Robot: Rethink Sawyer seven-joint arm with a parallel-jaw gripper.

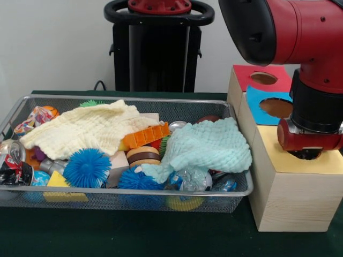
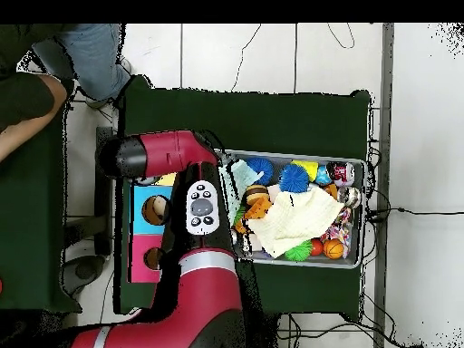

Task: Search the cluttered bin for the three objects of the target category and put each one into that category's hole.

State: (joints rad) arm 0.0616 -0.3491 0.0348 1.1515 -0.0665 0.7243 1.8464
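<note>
The wire mesh bin (image 1: 128,99) lies left of the wooden boxes and is full of clutter; it also shows in the overhead view (image 2: 362,213). No polka-dot cloth shows plainly. A crumpled white piece with coloured print (image 1: 29,124) lies at the bin's left end, and I cannot tell what it is. My gripper (image 1: 307,145) hangs straight over the hole (image 1: 307,156) in the yellow-topped box (image 1: 276,152). Its lower end reaches the hole's rim and covers most of it. What it holds, if anything, is hidden.
A pale yellow knitted cloth (image 1: 86,128) and a mint-green knitted cloth (image 1: 206,147) cover much of the bin. Blue spiky balls (image 1: 87,167), an orange block (image 1: 146,135) and cans (image 1: 12,160) lie around them. Blue-faced (image 1: 276,107) and red-faced (image 1: 263,78) cutouts lie behind the yellow box. A person (image 2: 54,72) is at the overhead view's top left.
</note>
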